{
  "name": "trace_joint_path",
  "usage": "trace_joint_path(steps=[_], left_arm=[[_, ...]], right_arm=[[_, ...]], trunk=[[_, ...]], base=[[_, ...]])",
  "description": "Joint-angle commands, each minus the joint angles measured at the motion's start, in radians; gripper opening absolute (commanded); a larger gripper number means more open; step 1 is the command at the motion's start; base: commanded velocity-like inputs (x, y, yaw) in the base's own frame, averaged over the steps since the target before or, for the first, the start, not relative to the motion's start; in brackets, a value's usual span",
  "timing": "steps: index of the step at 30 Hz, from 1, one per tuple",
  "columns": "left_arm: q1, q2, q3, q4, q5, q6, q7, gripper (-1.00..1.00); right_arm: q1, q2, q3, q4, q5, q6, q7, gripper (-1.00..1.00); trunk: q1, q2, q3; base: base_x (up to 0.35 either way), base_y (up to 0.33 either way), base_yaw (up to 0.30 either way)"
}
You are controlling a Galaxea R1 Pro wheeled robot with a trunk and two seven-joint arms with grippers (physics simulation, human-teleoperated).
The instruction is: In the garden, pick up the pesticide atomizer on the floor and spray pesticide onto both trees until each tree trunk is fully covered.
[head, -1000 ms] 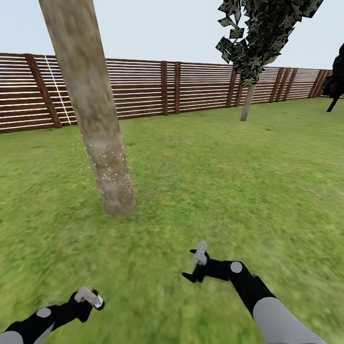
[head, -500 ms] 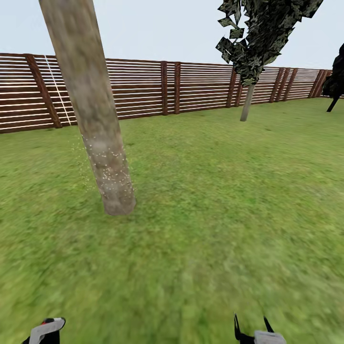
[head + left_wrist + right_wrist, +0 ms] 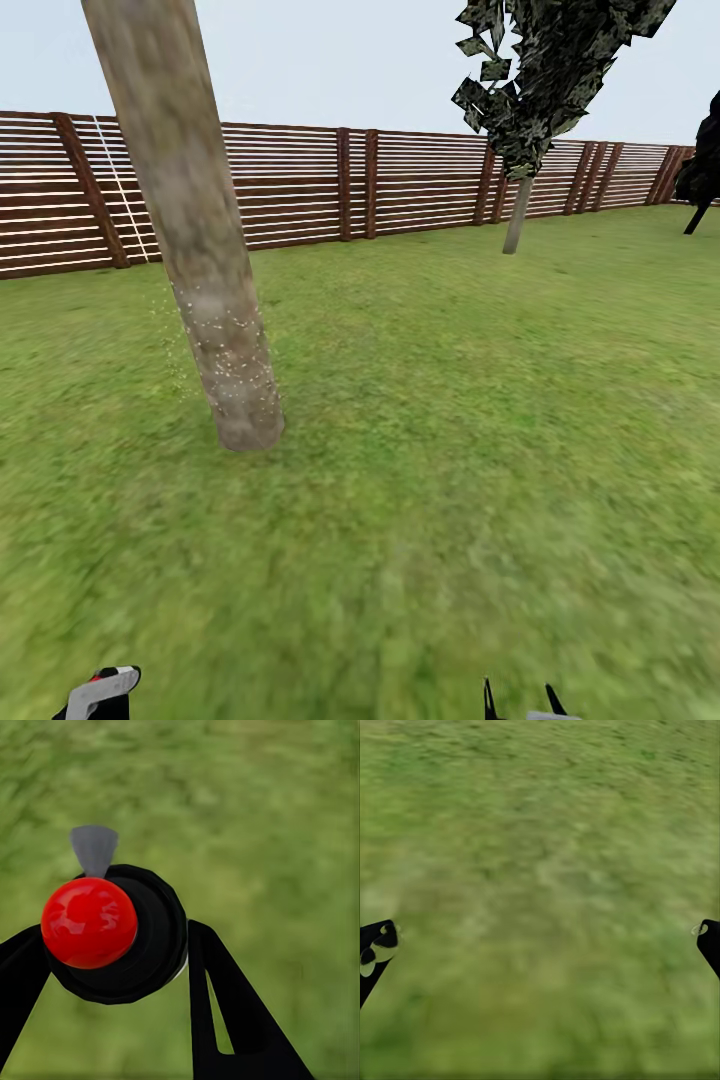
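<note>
Head view: thick pale mottled tree trunk (image 3: 205,270) flecked with whitish-yellow pesticide specks (image 3: 232,372). Left wrist: left hand (image 3: 112,945) clamps dark red-capped atomizer bottle (image 3: 112,934). Right wrist: right hand (image 3: 540,945) spread wide, empty, over green lawn (image 3: 540,855).

Ground: green lawn (image 3: 450,400) — blurred near the camera
Boundary: brown slatted fence (image 3: 400,185), 12 o'clock
Sky: pale, overcast — even light

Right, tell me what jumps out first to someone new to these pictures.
First, the thick, leaning tree trunk at the left of the head view, its lower part dusted with pale specks of pesticide above the lawn. Next, in the left wrist view, the left gripper is shut on the pesticide atomizer, seen end-on with a bright red cap. Behind runs a brown slatted fence.
</note>
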Motion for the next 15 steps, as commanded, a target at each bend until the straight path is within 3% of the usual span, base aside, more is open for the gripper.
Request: trace_joint_path(steps=[1, 5, 15], left_arm=[[0.000, 0.000, 0.001, 0.000, 0.000, 0.000, 0.000, -1.00], [0.000, 0.000, 0.001, 0.000, 0.000, 0.000, 0.000, -1.00], [0.001, 0.001, 0.001, 0.000, -0.001, -0.003, -0.002, -1.00]], right_arm=[[0.000, 0.000, 0.000, 0.000, 0.000, 0.000, 0.000, 1.00], [0.000, -0.001, -0.001, 0.059, -0.001, 0.000, 0.000, 1.00], [0.000, -0.002, -0.001, 0.063, -0.001, 0.000, 0.000, 1.00]], trunk=[[0.000, 0.000, 0.000], [0.000, 0.000, 0.000], [0.000, 0.000, 0.000]], base=[[0.000, 0.000, 0.000], [0.000, 0.000, 0.000], [0.000, 0.000, 0.000]])
